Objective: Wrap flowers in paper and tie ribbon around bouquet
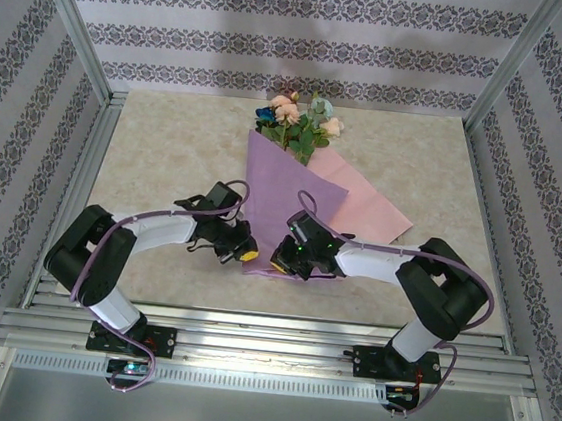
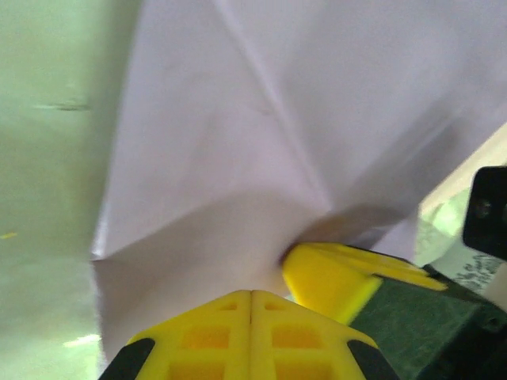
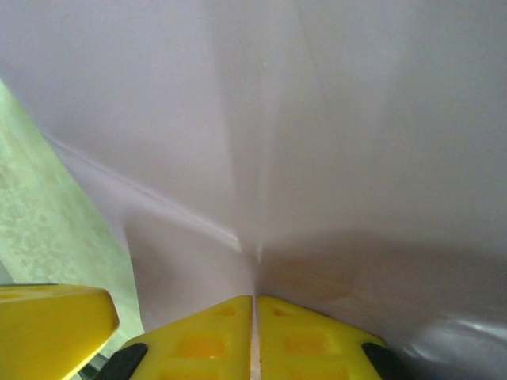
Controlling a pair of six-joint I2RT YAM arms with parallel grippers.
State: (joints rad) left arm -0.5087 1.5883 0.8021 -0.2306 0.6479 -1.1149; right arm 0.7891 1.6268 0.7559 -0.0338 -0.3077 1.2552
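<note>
The flowers [image 1: 295,122] lie at the back of the table, blooms away from me, stems hidden under the paper [image 1: 283,191]. Its lilac face is folded over them in a narrowing cone, and a pink flap [image 1: 362,204] spreads to the right. Both grippers meet at the cone's narrow near end. My left gripper [image 1: 248,252] [image 2: 252,293] is shut, its tips against the lilac paper [image 2: 261,119]. My right gripper [image 1: 280,261] [image 3: 254,299] is slightly open at the paper [image 3: 317,119], whose creases run into its jaws. The ribbon is out of view.
The marbled tabletop [image 1: 167,148] lies bare to the left and right of the bouquet. Patterned walls and metal frame posts [image 1: 74,23] close in the back and sides. The right gripper's yellow finger [image 2: 329,277] sits close beside my left fingertips.
</note>
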